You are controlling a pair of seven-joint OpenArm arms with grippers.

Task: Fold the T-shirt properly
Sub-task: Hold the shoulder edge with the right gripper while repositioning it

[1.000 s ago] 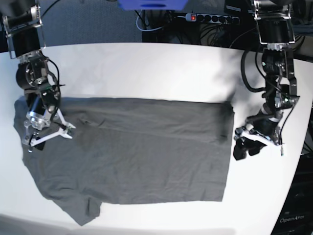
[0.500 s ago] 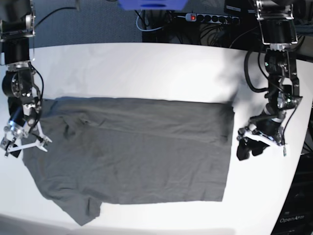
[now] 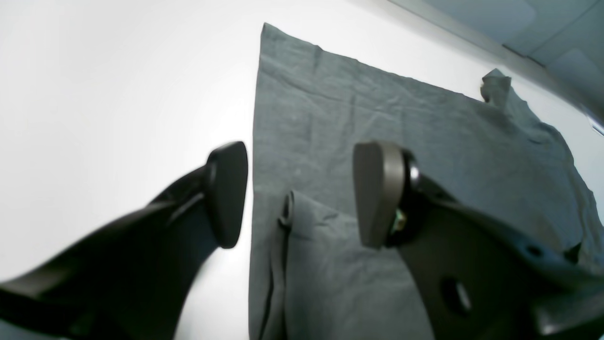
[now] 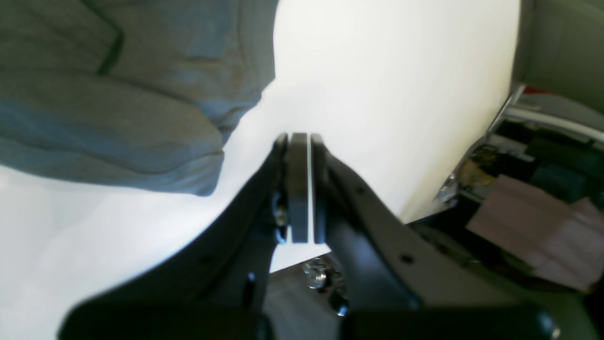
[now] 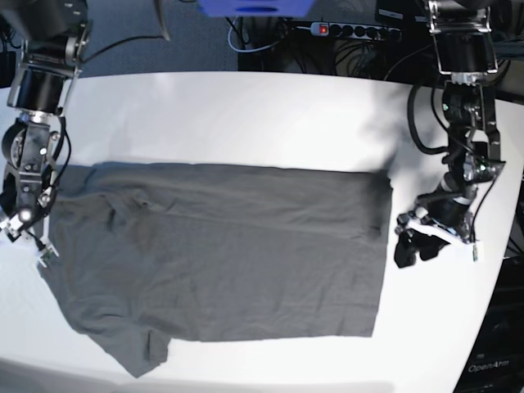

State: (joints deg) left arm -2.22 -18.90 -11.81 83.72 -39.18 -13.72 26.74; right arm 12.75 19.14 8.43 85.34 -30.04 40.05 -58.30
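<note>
**Base view: dark grey T-shirt lies spread on the white table, both grippers off the cloth**

Base view shows the plain dark grey short-sleeved T-shirt (image 5: 221, 250) lying flat across the middle of the white table (image 5: 246, 115). Its straight edge faces the scene's right, and its sleeves and rumpled corners lie to the left. One sleeve flap sticks out at the near left corner. A narrow fold runs along the right-hand edge of the cloth.

At the scene's right, the left gripper (image 5: 411, 248) hangs just beside the T-shirt's right edge, over bare table. The left wrist view shows its two dark rounded pads (image 3: 227, 193) standing well apart with nothing between them. One pad is over the white table and the other is over the grey cloth, with the shirt's straight edge and the small folded lip running between them. Whether the pads touch the surface cannot be told.

At the scene's left, the right gripper (image 5: 29, 239) sits at the table's left edge, just beside the T-shirt's left sleeve. In the right wrist view its flat fingers (image 4: 297, 189) are pressed together, with only a thin bright slit between them and no cloth caught in them. The bunched grey sleeve lies to the far left of the fingertips in that view, apart from them, and white table lies beyond them.

Behind the table, at the far edge of the scene, a black power strip (image 5: 352, 31) with a red switch lies among dark cables.
</note>
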